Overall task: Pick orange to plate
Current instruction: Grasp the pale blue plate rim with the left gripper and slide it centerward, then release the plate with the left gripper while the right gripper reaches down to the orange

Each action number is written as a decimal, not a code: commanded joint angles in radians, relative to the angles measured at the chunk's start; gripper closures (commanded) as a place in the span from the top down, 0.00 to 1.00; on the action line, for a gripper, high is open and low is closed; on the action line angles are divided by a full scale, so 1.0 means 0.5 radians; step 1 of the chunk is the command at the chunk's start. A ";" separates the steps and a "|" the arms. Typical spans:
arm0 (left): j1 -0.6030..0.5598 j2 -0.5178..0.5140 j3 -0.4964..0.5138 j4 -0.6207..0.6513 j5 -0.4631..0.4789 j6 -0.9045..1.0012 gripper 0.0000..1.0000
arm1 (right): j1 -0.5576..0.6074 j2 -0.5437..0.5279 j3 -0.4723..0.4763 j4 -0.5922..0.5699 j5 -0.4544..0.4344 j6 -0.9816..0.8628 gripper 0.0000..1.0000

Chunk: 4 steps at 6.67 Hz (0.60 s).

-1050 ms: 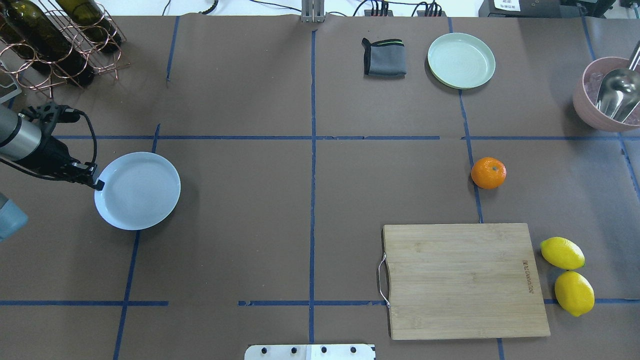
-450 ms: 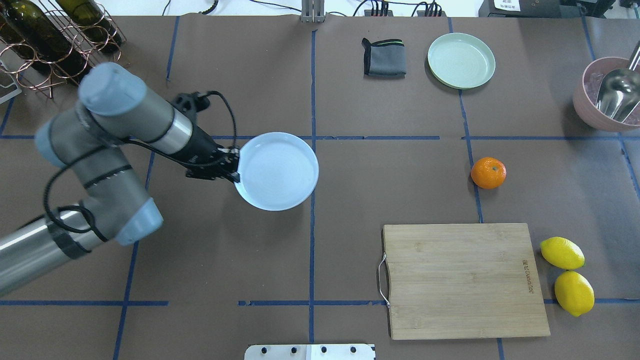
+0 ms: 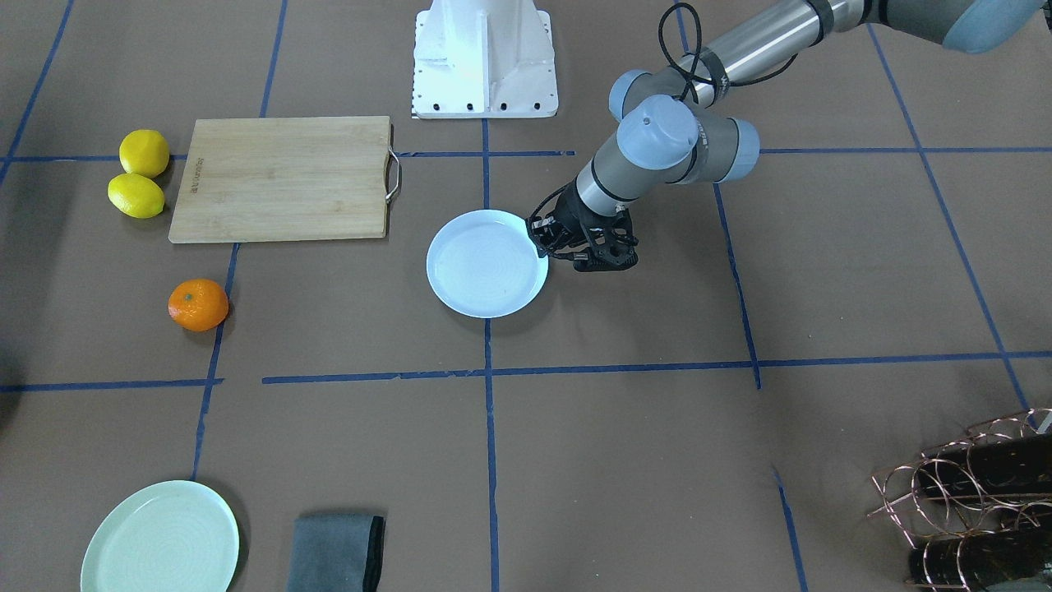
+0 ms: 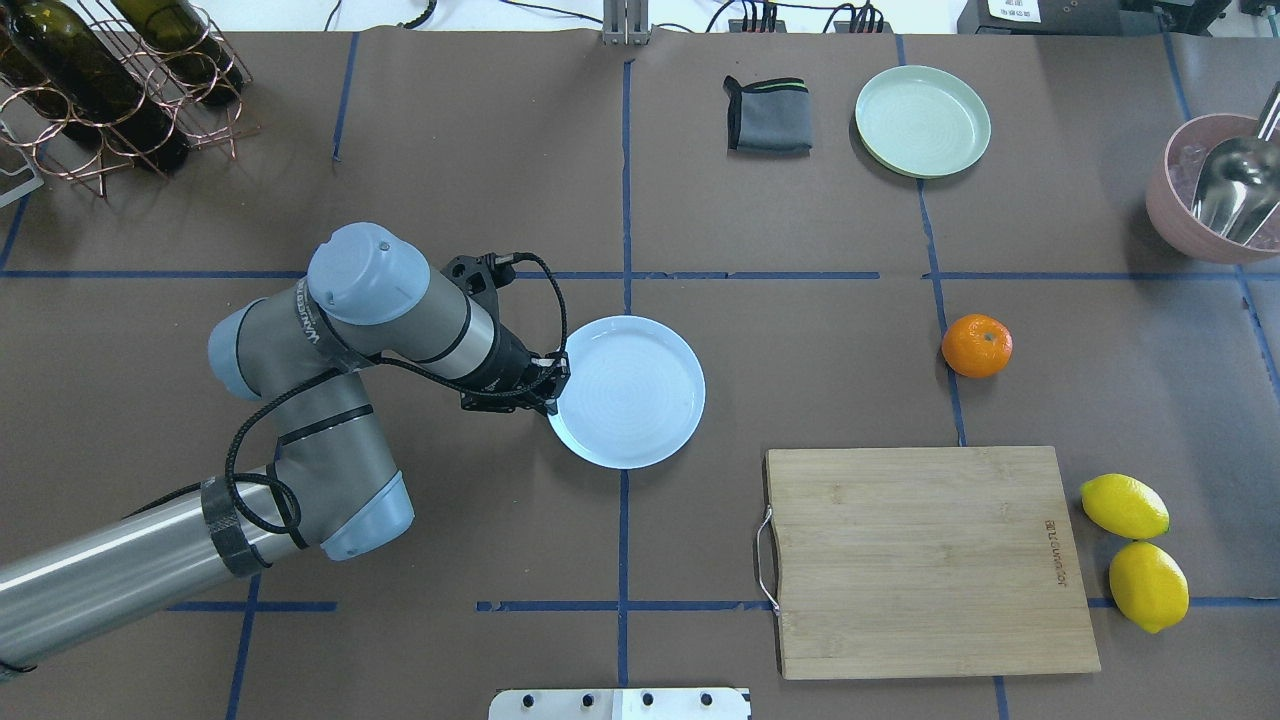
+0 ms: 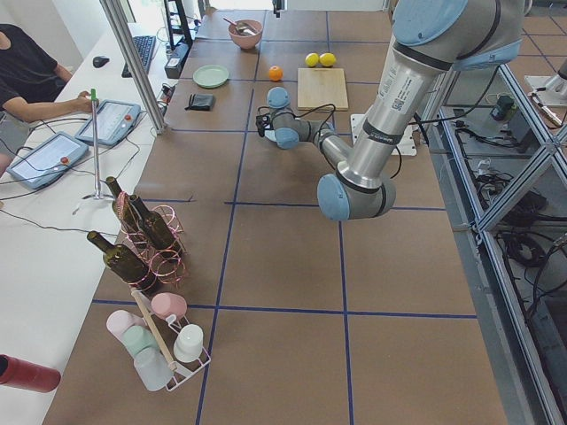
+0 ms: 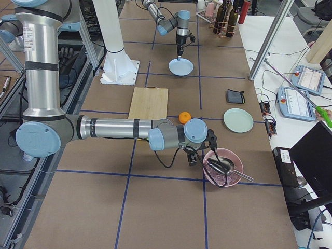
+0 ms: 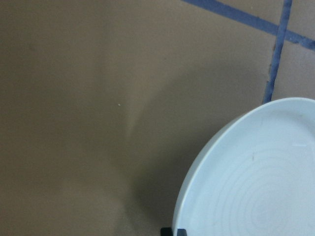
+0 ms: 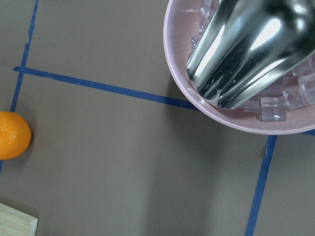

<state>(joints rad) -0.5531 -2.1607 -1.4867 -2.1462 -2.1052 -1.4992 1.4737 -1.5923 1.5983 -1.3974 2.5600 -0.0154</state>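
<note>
My left gripper (image 4: 549, 386) is pinched shut on the left rim of the plate (image 4: 640, 400), near the middle of the brown table (image 4: 450, 150). The plate is round, shiny and pale blue-white, with faint rings in it. Far to its right sits the orange (image 4: 977, 346), just beside a blue tape line (image 4: 938, 300). It is small, round and bright, with a tiny green dot on top. Near it lies a flat wooden board (image 4: 925, 560). My right gripper (image 6: 191, 158) hangs by the pink bowl (image 6: 228, 181); I cannot tell if it is open.
</note>
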 commanded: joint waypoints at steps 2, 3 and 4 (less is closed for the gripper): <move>0.020 -0.005 0.010 -0.009 0.013 -0.002 0.38 | -0.133 0.052 0.034 0.003 0.016 0.207 1.00; 0.008 -0.005 -0.005 -0.139 0.013 0.001 0.73 | -0.237 0.080 0.159 0.003 0.016 0.491 1.00; -0.029 -0.001 -0.042 -0.241 0.029 -0.005 0.91 | -0.366 0.113 0.293 0.009 -0.002 0.761 1.00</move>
<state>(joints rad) -0.5517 -2.1626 -1.4909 -2.2079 -2.0967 -1.4999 1.3607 -1.5556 1.6722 -1.3954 2.5653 0.2071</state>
